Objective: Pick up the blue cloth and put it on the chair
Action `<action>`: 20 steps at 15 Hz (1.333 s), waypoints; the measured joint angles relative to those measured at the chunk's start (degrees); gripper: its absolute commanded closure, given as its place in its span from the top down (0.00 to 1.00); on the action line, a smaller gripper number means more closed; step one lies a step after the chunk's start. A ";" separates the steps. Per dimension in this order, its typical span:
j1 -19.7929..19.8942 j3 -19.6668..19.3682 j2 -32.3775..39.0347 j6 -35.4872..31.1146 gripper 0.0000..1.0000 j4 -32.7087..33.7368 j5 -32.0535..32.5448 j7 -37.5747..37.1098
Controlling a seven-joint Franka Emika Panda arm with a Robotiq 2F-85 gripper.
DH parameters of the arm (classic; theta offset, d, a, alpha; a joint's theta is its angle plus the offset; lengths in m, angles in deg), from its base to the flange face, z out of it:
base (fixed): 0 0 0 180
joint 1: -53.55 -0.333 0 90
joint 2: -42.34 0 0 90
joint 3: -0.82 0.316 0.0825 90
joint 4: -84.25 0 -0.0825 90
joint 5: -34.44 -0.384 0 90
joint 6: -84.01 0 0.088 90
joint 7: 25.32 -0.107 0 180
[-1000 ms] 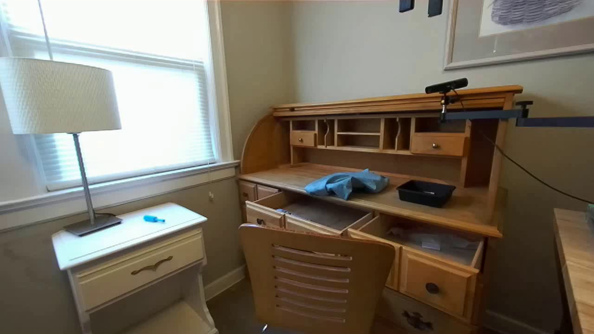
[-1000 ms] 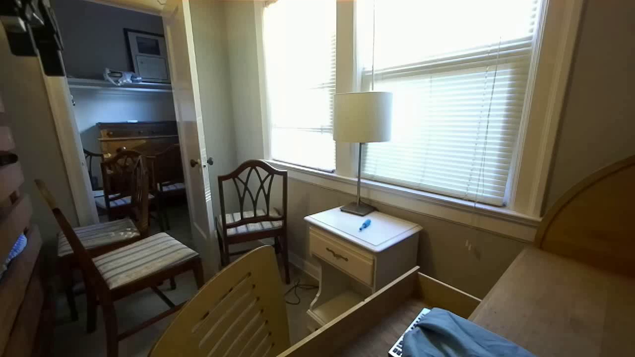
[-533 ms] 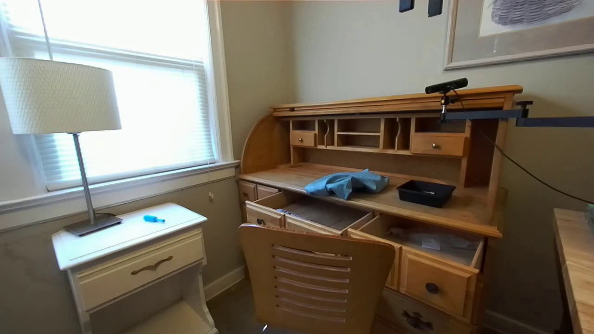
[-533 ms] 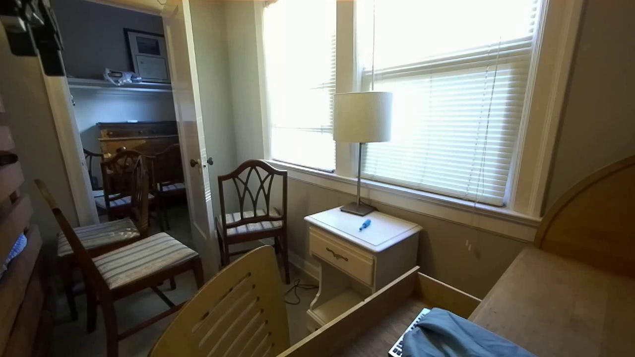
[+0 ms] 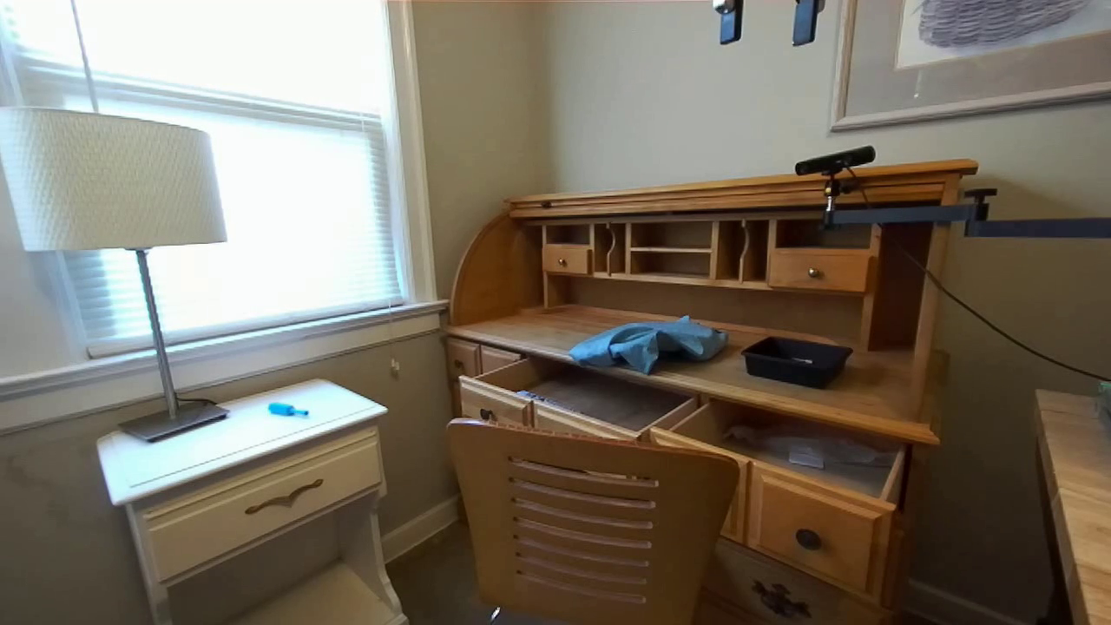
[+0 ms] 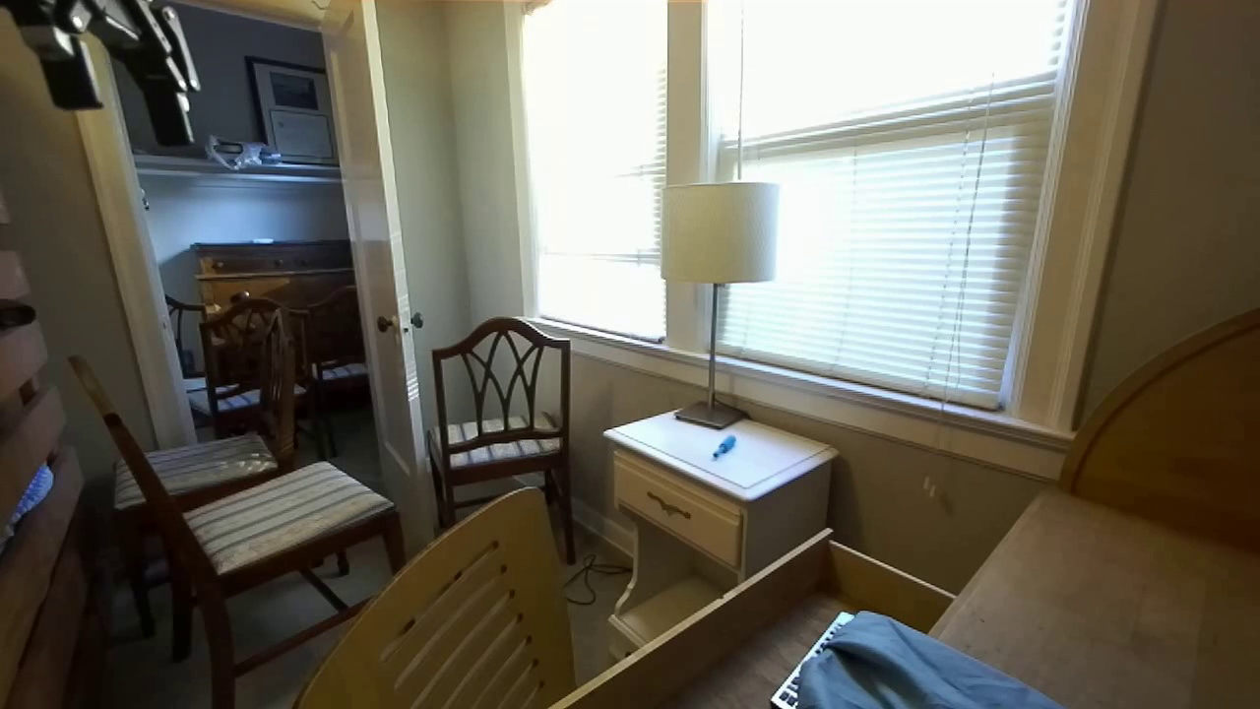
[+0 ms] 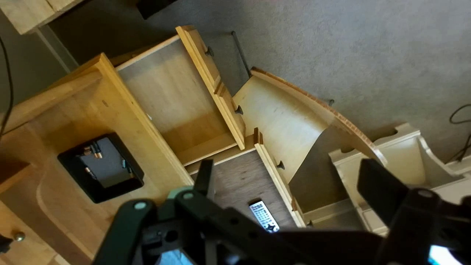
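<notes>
The crumpled blue cloth [image 5: 647, 343] lies on the wooden desk [image 5: 521, 325], its front edge overhanging an open drawer. Part of the cloth also shows in an exterior view [image 6: 906, 665] and behind the gripper in the wrist view [image 7: 174, 257]. The light wooden chair [image 5: 590, 521] with a slotted back stands in front of the desk. Its seat [image 7: 279, 114] shows in the wrist view, partly under the drawers. My gripper [image 5: 767, 35] is open and empty, high above the desk. Its spread fingers also show in an exterior view [image 6: 128, 118] and in the wrist view [image 7: 292, 184].
A black tray [image 5: 797, 363] with small items stands right of the cloth. Two drawers stick out; one holds a remote [image 7: 264, 215]. A camera on a bar [image 5: 835, 162] juts in at the right. A white nightstand [image 6: 724, 458] bears a lamp [image 6: 719, 231]. Dark chairs [image 6: 290, 512] stand behind.
My gripper has moved a little, to the left in one exterior view and to the right in the other. The cloth and chair have not moved.
</notes>
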 measured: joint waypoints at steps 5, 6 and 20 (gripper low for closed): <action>0.97 -6.71 2.82 -0.97 1.00 0.00 0.87 4.92; 1.00 -8.31 3.35 -0.97 1.00 0.00 0.88 7.36; 2.36 -17.14 6.98 -1.23 1.00 -0.02 1.15 26.27</action>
